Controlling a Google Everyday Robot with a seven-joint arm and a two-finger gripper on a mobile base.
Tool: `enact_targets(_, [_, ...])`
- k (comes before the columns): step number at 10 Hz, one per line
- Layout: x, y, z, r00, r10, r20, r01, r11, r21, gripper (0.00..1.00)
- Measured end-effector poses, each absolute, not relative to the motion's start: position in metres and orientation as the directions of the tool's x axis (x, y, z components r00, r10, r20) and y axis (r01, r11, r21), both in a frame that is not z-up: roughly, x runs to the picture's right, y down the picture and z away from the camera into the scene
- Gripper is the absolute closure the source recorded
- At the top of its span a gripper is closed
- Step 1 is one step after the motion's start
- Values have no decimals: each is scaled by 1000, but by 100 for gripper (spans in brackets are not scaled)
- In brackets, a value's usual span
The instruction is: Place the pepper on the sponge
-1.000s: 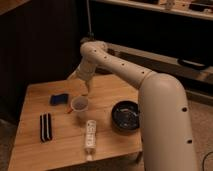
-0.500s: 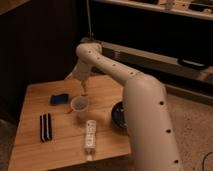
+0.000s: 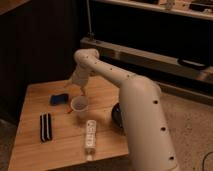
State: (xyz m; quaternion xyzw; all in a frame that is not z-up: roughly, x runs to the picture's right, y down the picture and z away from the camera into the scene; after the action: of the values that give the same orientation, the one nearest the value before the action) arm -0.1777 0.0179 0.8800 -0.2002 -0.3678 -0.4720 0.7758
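The blue sponge [image 3: 59, 98] lies flat on the wooden table [image 3: 35, 95], left of centre. A translucent white cup [image 3: 80, 105] stands just right of it. A small orange-red thing that looks like the pepper [image 3: 70, 111] lies on the table at the cup's lower left, apart from the sponge. My gripper [image 3: 76, 85] hangs over the table's back part, just above and between the sponge and the cup.
A black-and-white striped rectangular object [image 3: 46, 126] lies near the left front. A white elongated item [image 3: 90, 136] lies at the front middle. A dark bowl [image 3: 117, 115] is mostly hidden behind my arm [image 3: 140, 110]. A dark wall and a shelf stand behind the table.
My arm's big white segment has swung left and closer, covering most of the dark bowl. The gripper has come down over the sponge and cup.
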Motion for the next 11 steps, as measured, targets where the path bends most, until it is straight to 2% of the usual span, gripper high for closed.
enact_targets(7, [-182, 26, 861, 288, -600, 746, 876, 480, 47, 20])
enact_targets(11, [-192, 35, 872, 273, -604, 749, 888, 458, 45, 20])
